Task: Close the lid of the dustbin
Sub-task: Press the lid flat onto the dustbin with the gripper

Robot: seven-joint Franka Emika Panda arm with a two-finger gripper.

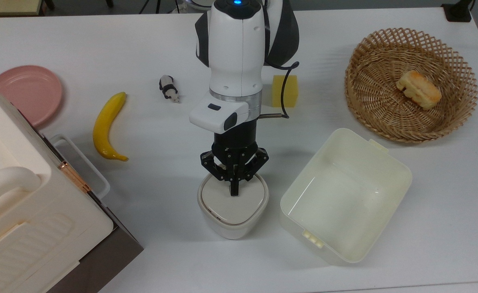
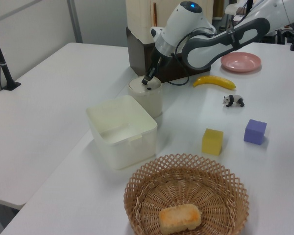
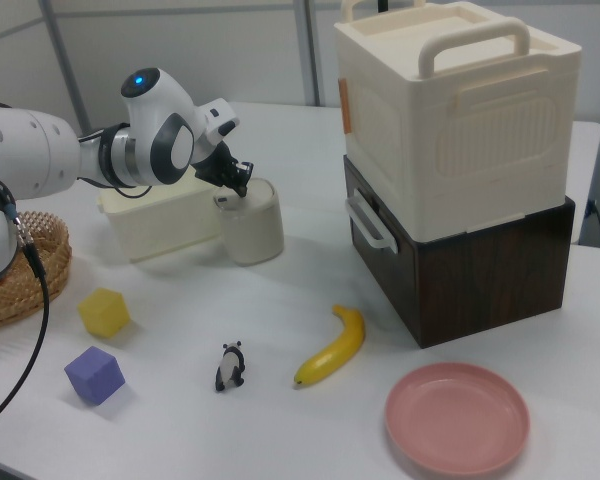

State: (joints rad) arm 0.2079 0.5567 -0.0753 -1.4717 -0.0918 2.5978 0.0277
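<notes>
On the dustbin (image 1: 233, 226), the claw (image 1: 234, 191) presses its flat lid (image 1: 230, 205).

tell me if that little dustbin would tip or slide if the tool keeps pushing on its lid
The dustbin looks like thin, light plastic, so a sideways shove would probably slide it on the smooth table. The tool presses near the middle of the flat lid, so tipping seems unlikely. It is taller than wide; an off-centre push might rock it.

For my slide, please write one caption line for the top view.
Fingers of the robot arm press the lid flat onto the dustbin, beside an open cream tub.
</notes>
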